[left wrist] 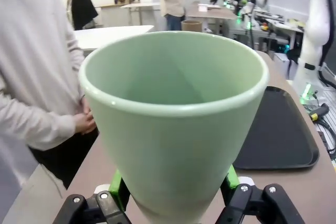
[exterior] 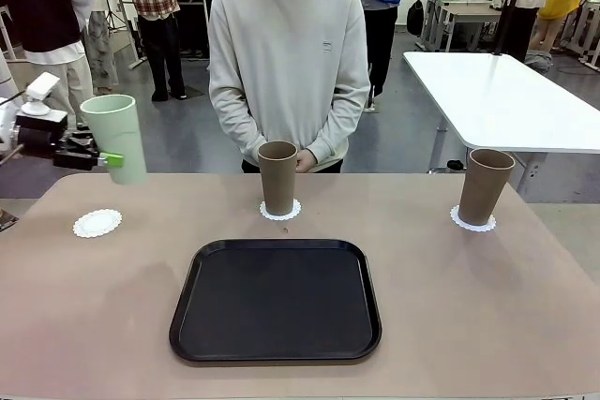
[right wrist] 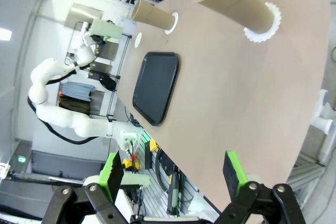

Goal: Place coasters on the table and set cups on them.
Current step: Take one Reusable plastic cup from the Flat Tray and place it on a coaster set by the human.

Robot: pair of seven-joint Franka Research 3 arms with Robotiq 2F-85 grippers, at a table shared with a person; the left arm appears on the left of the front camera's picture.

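Three cups: two tan, one mint green, all tall tapered tumblers without handles.
Landmark: black tray (exterior: pixel 276 300), lying mid-bench nearer the robot's side.
Bench (exterior: pixel 487 325): beige-pink top, carrying tray, coasters and two cups.
Tan cup, centre (exterior: pixel 277 178): stood upright on a coaster (exterior: pixel 280 212) just beyond the tray's far edge.
Tan cup, right (exterior: pixel 486 186): stood upright on a coaster (exterior: pixel 472 221), beyond and well right of the tray.
Bare coaster (exterior: pixel 97 223): lay flat beyond and left of the tray, nothing on it.
Mint cup (exterior: pixel 118 138): held in the air above and slightly beyond the bare coaster, tilted a little.
Left claw (exterior: pixel 105 158): closed on the mint cup low on its wall, green pads (left wrist: pixel 119 190) pressed on either side.
Right claw (right wrist: pixel 173 179): spread wide, holding nothing, above the bench edge.
Handling, judged: cup looked light, stiff and smooth; its taper could slip downward through the pads, so a grip at the narrow lower wall suited it. The paper coaster seemed flimsy and easily shifted.
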